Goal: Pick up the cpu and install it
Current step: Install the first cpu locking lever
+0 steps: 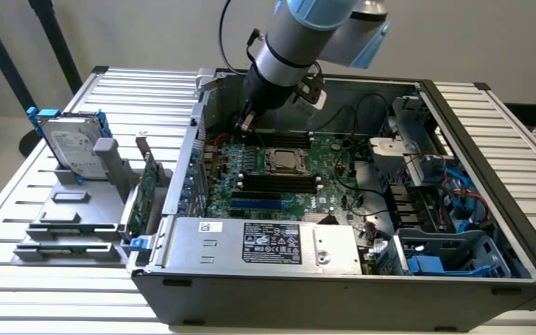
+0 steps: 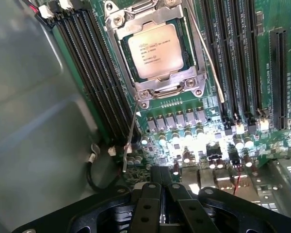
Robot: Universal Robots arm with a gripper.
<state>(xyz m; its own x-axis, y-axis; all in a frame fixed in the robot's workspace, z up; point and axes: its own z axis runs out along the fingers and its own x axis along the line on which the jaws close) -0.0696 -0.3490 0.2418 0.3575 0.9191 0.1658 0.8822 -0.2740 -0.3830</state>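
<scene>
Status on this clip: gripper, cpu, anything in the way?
Gripper shut, holding nothing, over the motherboard. Cpu sitting in its socket. Nothing between them.

Silver cpu (image 2: 155, 51) inside motherboard socket (image 2: 170, 88)

One cpu (image 2: 153, 51), one hard drive (image 1: 72, 148), one gripper (image 2: 162, 182), one case (image 1: 343, 296).

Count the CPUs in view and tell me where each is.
1. The cpu sits in the motherboard socket inside the open computer case; the arm hides part of the board.
</scene>
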